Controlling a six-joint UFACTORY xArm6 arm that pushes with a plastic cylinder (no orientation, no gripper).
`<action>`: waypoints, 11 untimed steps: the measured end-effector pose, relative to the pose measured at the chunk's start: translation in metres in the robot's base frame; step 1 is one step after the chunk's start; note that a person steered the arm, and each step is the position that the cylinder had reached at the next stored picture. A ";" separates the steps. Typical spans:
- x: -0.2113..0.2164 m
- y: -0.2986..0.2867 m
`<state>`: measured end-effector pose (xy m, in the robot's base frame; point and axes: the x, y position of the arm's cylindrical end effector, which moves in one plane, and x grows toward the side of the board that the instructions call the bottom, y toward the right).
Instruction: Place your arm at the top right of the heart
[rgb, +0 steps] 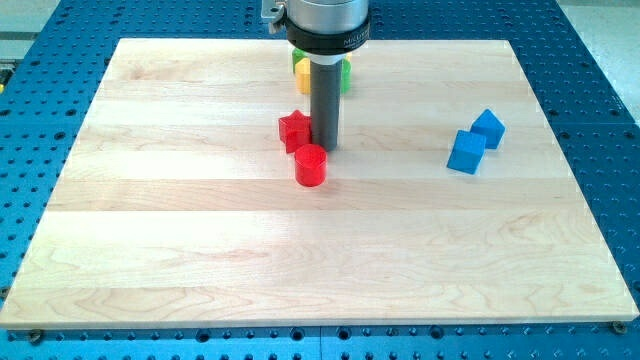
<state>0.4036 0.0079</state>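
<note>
While the rod was seen standing upright near the board's upper middle, my tip (326, 148) was found resting on the wooden board (200, 250), just beside the red star-shaped block (294, 131), at about three o'clock from it. A red cylinder (311, 165) was seen just beside the tip at about seven o'clock, and it lay at roughly five o'clock from the star, near it; whether the two touched could not be told. Behind the rod's wide collar, toward twelve o'clock, a yellow block (300, 79) and a green block (345, 72) were partly hidden, so their shapes could not be made out. No block could be identified with certainty as the heart; whether it was one of those hidden pieces could not be told. Well apart, at about three o'clock from the tip, two blue blocks were placed touching: a blue cube-like block (466, 152) and a second blue block (489, 128) just at its one o'clock. No jaws were carried by the tool, so nothing was pinched; only the bare rod end was pressed to the board
</note>
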 end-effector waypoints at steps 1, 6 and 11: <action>0.000 0.011; -0.002 0.021; -0.107 0.087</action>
